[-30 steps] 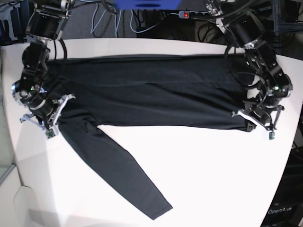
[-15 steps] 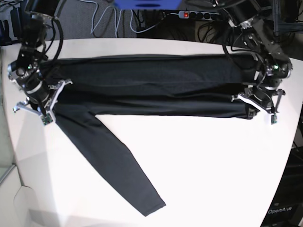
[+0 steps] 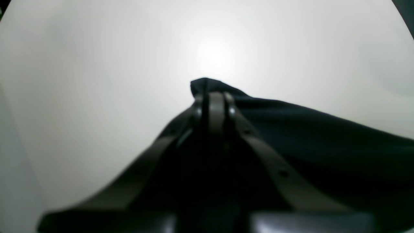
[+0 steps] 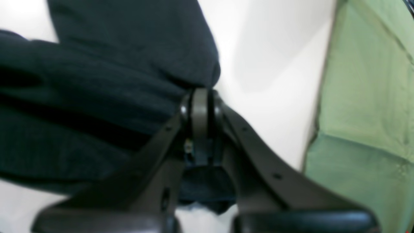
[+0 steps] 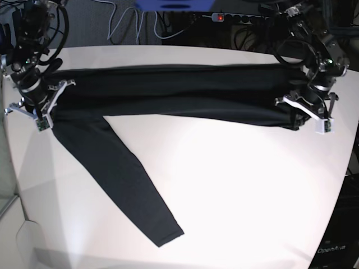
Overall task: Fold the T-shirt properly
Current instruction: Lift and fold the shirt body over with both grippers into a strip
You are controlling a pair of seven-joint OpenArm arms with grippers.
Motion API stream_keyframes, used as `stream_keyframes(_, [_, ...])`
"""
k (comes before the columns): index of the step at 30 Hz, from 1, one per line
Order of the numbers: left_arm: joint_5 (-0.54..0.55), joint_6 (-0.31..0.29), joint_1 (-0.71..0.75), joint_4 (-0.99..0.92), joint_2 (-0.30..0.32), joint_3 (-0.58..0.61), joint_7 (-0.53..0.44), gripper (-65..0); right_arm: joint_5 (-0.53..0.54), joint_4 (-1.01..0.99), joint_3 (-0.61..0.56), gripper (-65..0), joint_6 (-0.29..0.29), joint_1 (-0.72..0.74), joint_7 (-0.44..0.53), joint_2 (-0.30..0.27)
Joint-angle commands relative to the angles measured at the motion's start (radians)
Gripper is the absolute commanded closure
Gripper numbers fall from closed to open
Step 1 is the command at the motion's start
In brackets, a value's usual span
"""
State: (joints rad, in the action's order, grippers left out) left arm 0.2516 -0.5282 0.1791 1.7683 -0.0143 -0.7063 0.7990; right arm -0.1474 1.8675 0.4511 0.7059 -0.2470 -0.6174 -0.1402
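Observation:
The black T-shirt [image 5: 179, 92] lies stretched in a long band across the far half of the white table [image 5: 241, 190], and one long sleeve [image 5: 120, 174] trails diagonally toward the near edge. My left gripper [image 5: 300, 115] is shut on the shirt's right end. In the left wrist view its closed fingers [image 3: 216, 103] pinch a cloth corner [image 3: 207, 84] that pokes out past them. My right gripper [image 5: 47, 109] is shut on the shirt's left end. The right wrist view shows bunched cloth [image 4: 97, 81] clamped in that gripper [image 4: 200, 100].
A power strip [image 5: 224, 17] with a red switch and loose cables [image 5: 126, 25] lie behind the table's far edge. A green surface [image 4: 365, 113] borders the table beside my right gripper. The table's curved edge runs close to both arms.
Both grippers have moved toward the table's far side, still shut on the shirt. The shirt's band has been dragged back and pulled tauter, and the sleeve has slid along with it.

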Motion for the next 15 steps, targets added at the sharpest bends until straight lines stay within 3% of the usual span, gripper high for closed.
stream_keyframes(1, [0.019,-0.005,0.003,0.020,0.009,-0.006,-0.022,0.0,0.004,0.017,0.007,0.0,-0.008,-0.013,0.031,-0.009])
stream_keyframes(10, [0.021,-0.005,0.047,0.063,0.009,-0.032,-0.022,0.0,0.004,0.017,0.007,0.0,-0.008,-0.107,0.136,-0.009])
stream_keyframes(15, [0.018,-0.005,0.058,0.064,0.010,-0.032,-0.022,0.0,0.004,0.017,0.024,0.0,-0.008,-0.116,0.143,-0.009])
